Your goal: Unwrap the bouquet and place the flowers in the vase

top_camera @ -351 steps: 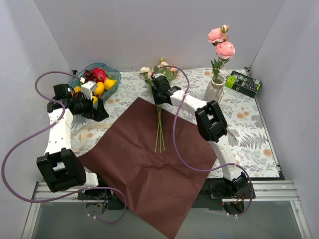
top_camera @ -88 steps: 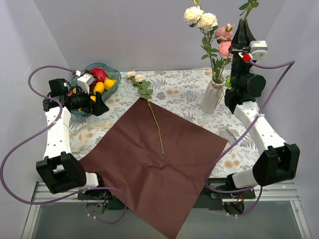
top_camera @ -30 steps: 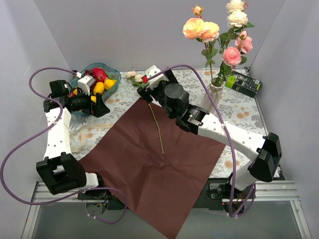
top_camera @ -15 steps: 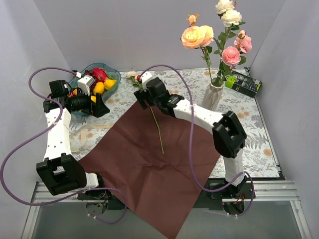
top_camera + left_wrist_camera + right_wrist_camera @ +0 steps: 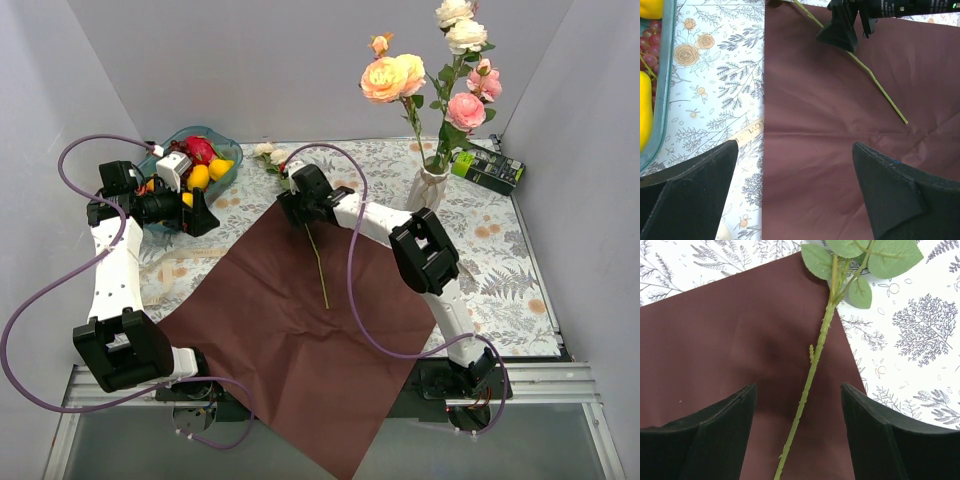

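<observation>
The right gripper (image 5: 799,390) hangs with jaws apart astride the last stem (image 5: 819,342), not yet pinching it. That rose lies across the unfolded paper (image 5: 300,330), its leaves just past the far corner. The other flowers (image 5: 465,110) stand in the vase (image 5: 428,190), so seemingly one stem remains. The left gripper (image 5: 795,147), wide and empty, waits near the fruit bowl (image 5: 200,130), well apart from the route to the vase.

Your light is bright and even, coming from overhead. Shadows are soft: one dim smudge lies on the paper (image 5: 765,352) in the right wrist view, whose dark fingers (image 5: 705,440) look slightly blurred up close.
</observation>
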`<state>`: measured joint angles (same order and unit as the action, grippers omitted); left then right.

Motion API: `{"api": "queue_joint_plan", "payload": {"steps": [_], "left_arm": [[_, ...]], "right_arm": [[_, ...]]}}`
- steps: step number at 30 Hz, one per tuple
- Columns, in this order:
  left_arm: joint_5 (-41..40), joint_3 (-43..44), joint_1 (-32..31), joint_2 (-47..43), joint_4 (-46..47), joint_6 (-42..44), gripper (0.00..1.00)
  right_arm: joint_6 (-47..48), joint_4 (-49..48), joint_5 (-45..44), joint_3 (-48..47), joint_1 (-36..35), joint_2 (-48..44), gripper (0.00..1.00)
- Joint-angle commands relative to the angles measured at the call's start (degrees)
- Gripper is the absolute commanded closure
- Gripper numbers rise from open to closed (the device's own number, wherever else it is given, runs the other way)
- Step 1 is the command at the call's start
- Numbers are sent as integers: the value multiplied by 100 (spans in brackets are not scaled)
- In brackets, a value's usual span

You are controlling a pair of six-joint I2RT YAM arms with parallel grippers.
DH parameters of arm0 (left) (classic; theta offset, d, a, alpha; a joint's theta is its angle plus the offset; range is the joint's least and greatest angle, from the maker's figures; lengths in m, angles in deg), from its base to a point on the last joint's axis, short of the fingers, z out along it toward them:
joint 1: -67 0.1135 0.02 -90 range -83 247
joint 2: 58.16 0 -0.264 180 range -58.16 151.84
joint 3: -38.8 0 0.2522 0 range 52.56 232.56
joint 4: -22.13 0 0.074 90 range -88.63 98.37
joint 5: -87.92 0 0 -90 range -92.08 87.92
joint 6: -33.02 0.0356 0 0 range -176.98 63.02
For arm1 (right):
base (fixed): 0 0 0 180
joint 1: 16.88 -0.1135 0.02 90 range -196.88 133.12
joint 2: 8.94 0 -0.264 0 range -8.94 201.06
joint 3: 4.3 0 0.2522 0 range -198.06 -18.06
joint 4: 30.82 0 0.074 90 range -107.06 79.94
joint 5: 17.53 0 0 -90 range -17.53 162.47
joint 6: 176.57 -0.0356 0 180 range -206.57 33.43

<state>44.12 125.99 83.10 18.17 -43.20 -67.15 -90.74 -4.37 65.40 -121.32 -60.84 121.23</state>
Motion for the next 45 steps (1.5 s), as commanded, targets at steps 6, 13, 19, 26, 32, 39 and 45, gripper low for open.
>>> {"api": "queue_joint_plan", "payload": {"steps": [6,13,19,26,32,39,45], "left_arm": [[-67,-57,-10,-101,-20,139,2],[-58,-101,-19,-110,33,112,2],[-40,-74,-19,-119,16,103,2],[-67,-118,-10,-233,-28,121,2],[21,39,-19,-189,-107,77,2],[74,163,-19,-277,-187,51,2],[83,145,-19,-365,-204,24,2]], "right_arm": [[-155,40,153,-703,151,535,33],[-111,225,-22,-818,143,799,47],[-50,410,-409,-897,72,896,68],[21,437,-848,-1116,-7,633,99],[117,471,-998,-1959,-42,-157,99],[749,-231,-893,-2251,-209,-1904,99],[1469,-2441,-23,-278,-341,-4369,99]]}}
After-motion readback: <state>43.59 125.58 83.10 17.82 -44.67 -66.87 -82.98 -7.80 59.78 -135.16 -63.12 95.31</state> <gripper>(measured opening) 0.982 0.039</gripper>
